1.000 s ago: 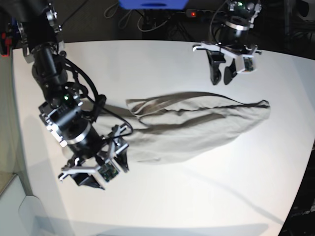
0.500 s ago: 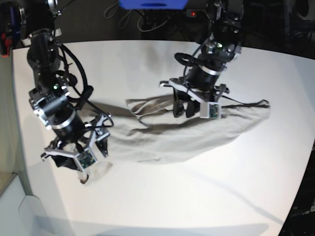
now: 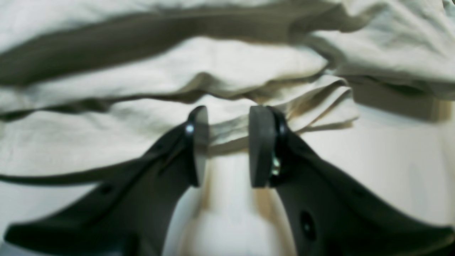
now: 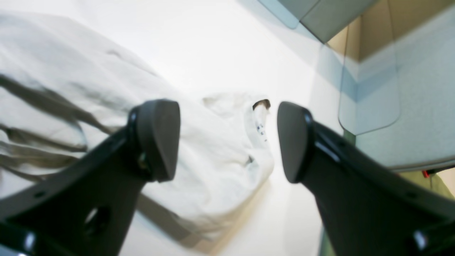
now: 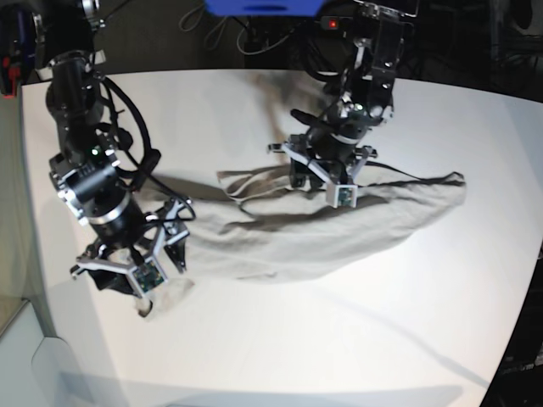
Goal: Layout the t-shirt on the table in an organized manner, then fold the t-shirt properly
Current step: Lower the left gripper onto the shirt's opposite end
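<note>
Your left hand point(image 3: 224, 145), parted, hovers above the edge of the wrinkled grey-beige cotton t-shirt point(image 5: 339, 225) sprawled mid-way across the white matte desk point(image 5: 356, 339); your right hand point(image 4: 227, 142) hovers released near its neck end. Pinching several layers risks dragging it crooked.

No words could be read anywhere. The t-shirt point(image 4: 213, 153) had tiny blue marks point(image 4: 260, 128) by its neck hole, too blurry to read.
</note>
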